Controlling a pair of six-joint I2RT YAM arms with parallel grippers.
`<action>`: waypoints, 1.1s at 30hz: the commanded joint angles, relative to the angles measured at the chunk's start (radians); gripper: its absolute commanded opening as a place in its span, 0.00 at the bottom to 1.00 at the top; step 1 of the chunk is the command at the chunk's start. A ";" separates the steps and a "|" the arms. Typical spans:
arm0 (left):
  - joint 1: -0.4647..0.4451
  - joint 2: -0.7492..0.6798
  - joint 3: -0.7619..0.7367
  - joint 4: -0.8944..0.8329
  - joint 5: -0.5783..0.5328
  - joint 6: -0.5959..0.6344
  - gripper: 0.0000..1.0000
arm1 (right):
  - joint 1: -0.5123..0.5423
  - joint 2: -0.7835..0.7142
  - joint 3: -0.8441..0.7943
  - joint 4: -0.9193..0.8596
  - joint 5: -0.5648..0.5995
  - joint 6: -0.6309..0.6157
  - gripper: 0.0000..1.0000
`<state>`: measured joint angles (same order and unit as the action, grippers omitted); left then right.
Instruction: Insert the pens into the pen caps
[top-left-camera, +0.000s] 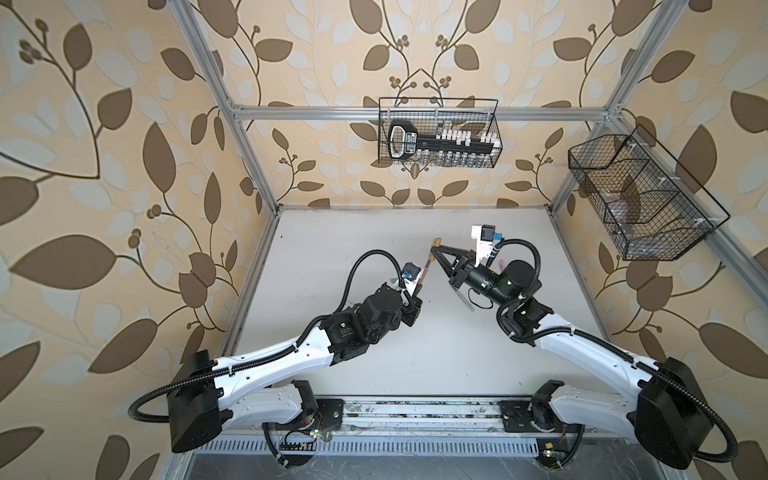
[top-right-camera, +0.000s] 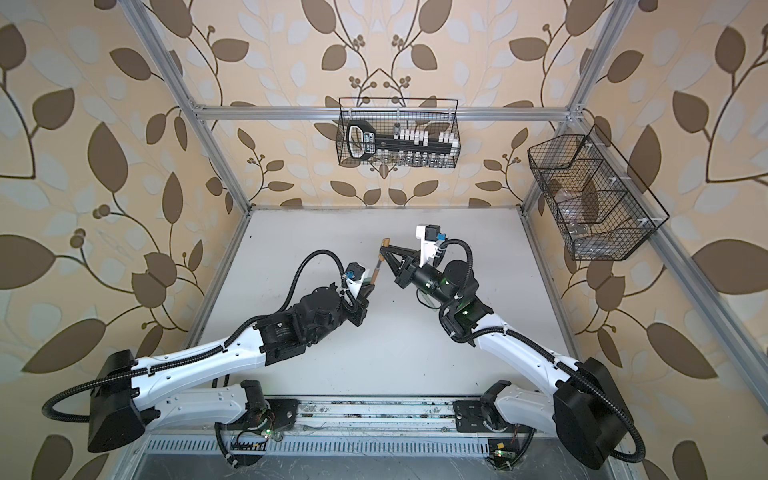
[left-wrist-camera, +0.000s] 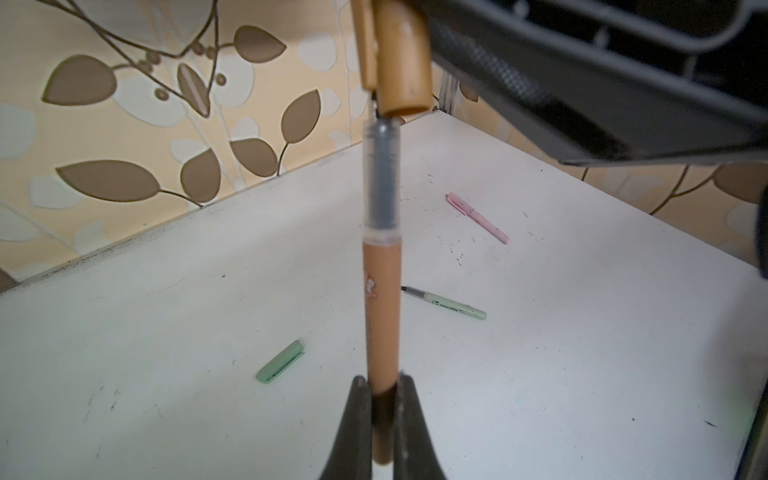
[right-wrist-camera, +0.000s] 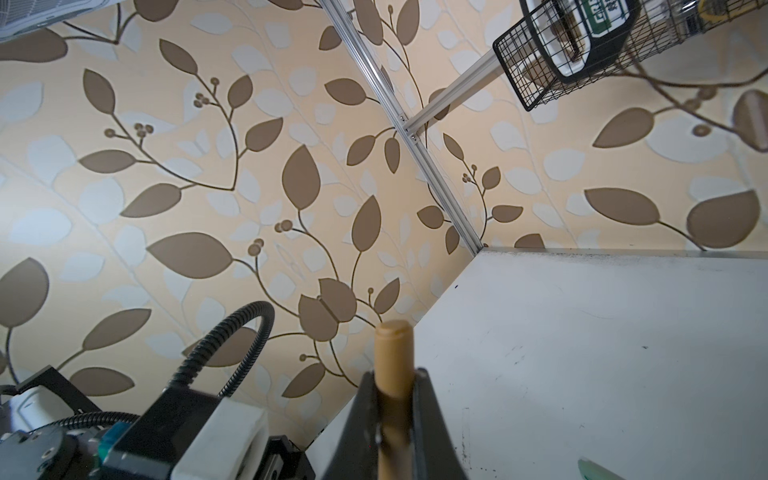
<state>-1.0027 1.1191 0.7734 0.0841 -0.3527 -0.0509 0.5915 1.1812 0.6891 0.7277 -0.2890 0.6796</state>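
In both top views the left gripper (top-left-camera: 419, 289) and the right gripper (top-left-camera: 434, 250) meet in the air above the back half of the white desk (top-left-camera: 374, 340). The slim tan-brown plastic pen (top-left-camera: 424, 272) points toward the short rounded tan-brown cap (top-left-camera: 435, 242).

In the left wrist view the left gripper's fingers (left-wrist-camera: 357, 415) are closed on the pen's lower barrel. Its clear front part stands just under the cap's open mouth, a little off to one side and not yet inside. On the desk lie a pastel pink pen (left-wrist-camera: 478, 218), which seems capped, an uncapped pale green pen (left-wrist-camera: 446, 305) and, apart from it, a pale green cap (left-wrist-camera: 280, 361).

In the right wrist view the right gripper's fingers (right-wrist-camera: 361, 415) are closed on the tan-brown cap, its round end sticking out.

I judge that this is the aligning step. The next move needs a small sideways correction, then a straight push along the pen.
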 joint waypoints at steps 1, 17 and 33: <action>-0.008 -0.031 0.023 0.054 -0.014 0.018 0.00 | 0.004 0.014 -0.011 0.057 -0.014 0.021 0.00; -0.008 -0.038 0.018 0.048 -0.001 0.009 0.00 | -0.050 0.021 0.073 0.023 -0.027 -0.021 0.00; -0.007 -0.030 0.017 0.060 -0.020 0.022 0.00 | -0.026 0.036 0.060 0.022 -0.069 -0.003 0.00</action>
<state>-1.0031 1.1118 0.7734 0.0982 -0.3500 -0.0494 0.5583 1.2419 0.7349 0.7437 -0.3408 0.6777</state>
